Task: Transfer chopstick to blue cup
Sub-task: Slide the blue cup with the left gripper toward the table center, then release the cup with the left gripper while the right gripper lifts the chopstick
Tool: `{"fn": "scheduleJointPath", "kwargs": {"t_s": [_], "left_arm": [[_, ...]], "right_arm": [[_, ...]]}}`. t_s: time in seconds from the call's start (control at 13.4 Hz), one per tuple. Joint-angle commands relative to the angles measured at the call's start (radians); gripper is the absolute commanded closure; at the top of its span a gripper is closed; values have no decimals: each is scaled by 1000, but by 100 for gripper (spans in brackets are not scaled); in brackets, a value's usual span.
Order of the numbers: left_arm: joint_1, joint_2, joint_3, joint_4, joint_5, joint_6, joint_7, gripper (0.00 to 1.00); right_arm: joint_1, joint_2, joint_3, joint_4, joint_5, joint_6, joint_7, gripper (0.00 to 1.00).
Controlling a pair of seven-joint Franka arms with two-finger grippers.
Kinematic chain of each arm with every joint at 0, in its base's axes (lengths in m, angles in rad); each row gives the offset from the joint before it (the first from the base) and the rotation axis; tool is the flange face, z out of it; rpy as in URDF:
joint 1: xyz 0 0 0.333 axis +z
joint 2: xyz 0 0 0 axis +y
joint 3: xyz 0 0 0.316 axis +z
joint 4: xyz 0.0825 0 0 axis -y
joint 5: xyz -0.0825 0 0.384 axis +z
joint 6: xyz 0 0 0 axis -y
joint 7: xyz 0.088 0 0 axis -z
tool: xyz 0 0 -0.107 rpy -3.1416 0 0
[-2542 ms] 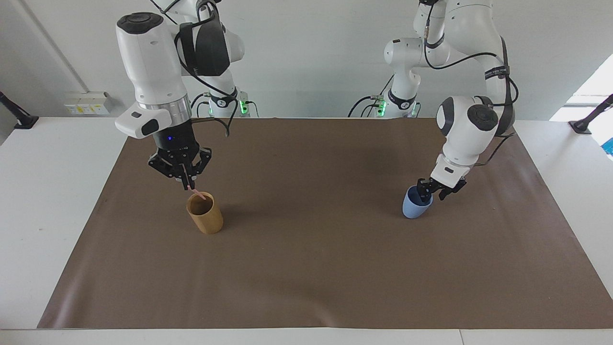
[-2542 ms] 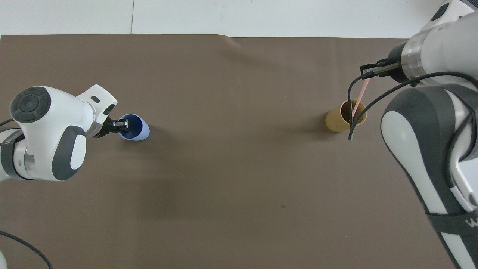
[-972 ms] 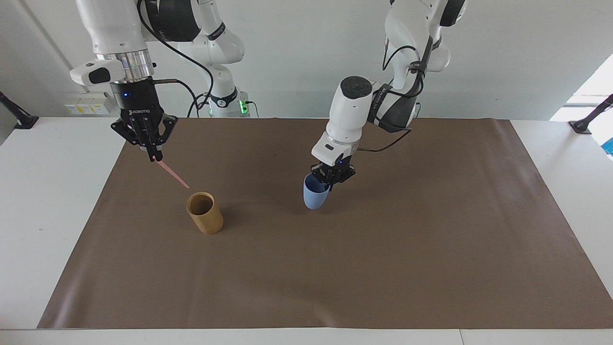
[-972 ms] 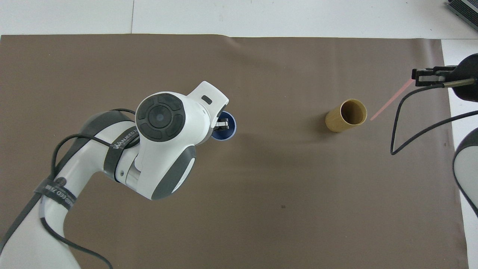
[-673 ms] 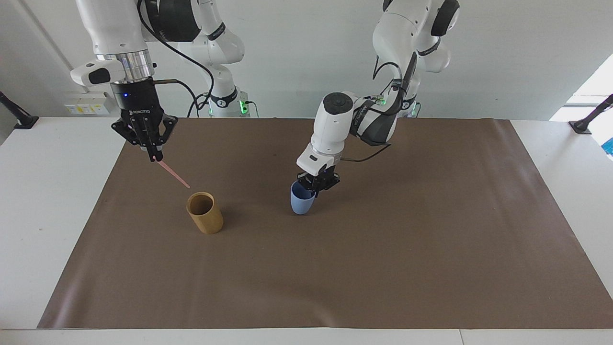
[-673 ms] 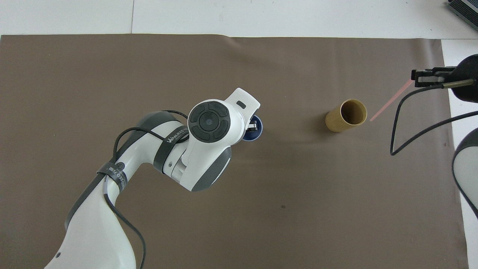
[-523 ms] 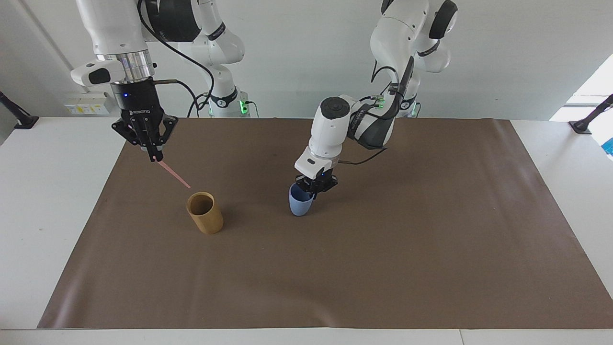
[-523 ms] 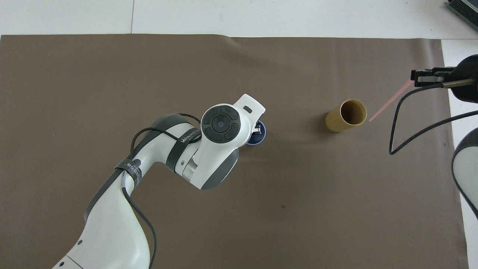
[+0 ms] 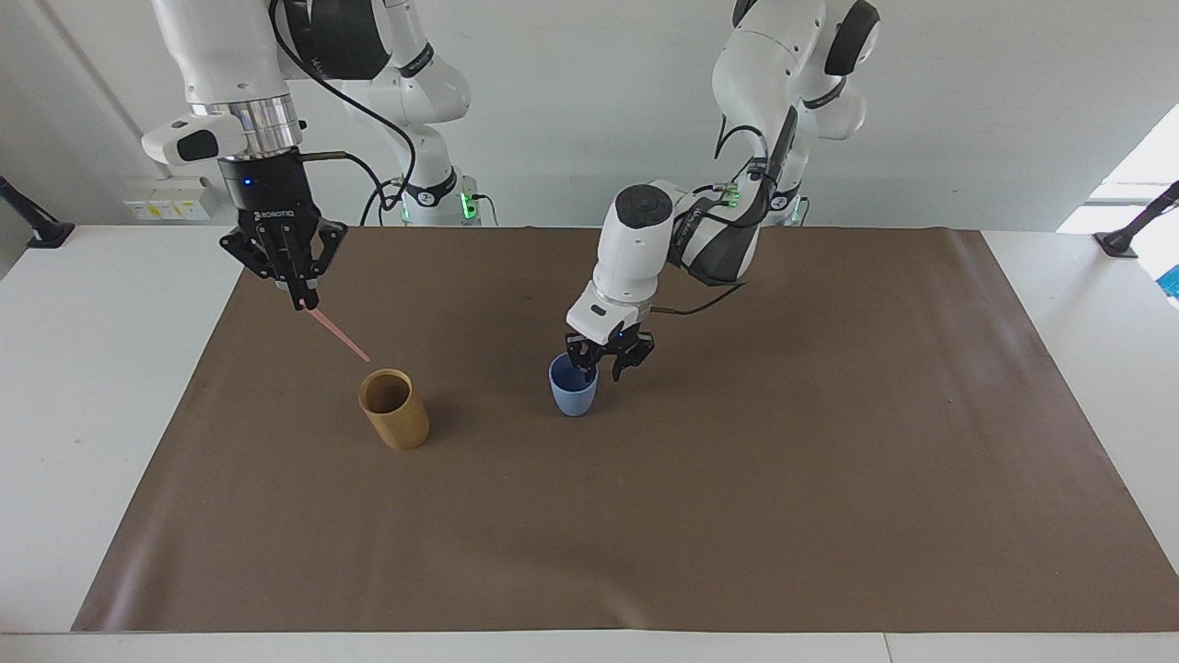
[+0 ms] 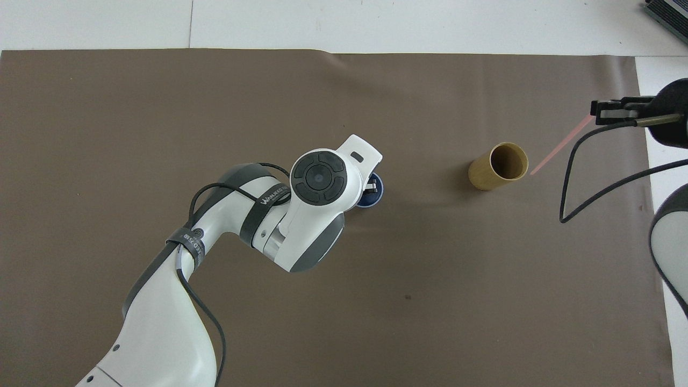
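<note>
The blue cup (image 9: 573, 396) stands upright on the brown mat, near the table's middle. My left gripper (image 9: 605, 372) is open at its rim, one finger over the cup's mouth and the other just outside its wall. In the overhead view the left arm's wrist hides most of the blue cup (image 10: 376, 194). The pink chopstick (image 9: 337, 334) hangs slanted in the air, with my right gripper (image 9: 298, 301) shut on its upper end. Its tip points down toward the tan cup (image 9: 394, 411). From above, the right gripper (image 10: 595, 110) holds the chopstick (image 10: 559, 144) over the mat's edge.
The tan cylinder cup (image 10: 499, 166) stands upright on the mat (image 9: 737, 506) toward the right arm's end, beside the blue cup. White tabletop borders the mat on three sides, not on the arms' side.
My left gripper carried the blue cup toward the table's middle, set it down upright and parted its fingers from the rim. The right gripper holds the chopstick almost still.
</note>
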Motion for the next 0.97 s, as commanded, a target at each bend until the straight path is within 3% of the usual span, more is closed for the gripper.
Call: {"fn": "scheduleJointPath", "kwargs": {"t_s": [0.0, 0.15, 0.6, 0.9], "left_arm": [[-4, -52, 25, 99, -28, -191, -3, 0], [61, -92, 22, 105, -22, -242, 29, 0], [351, -297, 23, 18, -28, -452, 461, 0], [523, -350, 23, -43, -29, -525, 723, 0]], "right_arm": [[-5, -15, 4, -16, 19, 11, 16, 100], [-2, -8, 9, 4, 17, 6, 17, 100], [123, 20, 12, 59, -3, 29, 157, 100], [226, 23, 12, 62, -1, 92, 229, 100]]}}
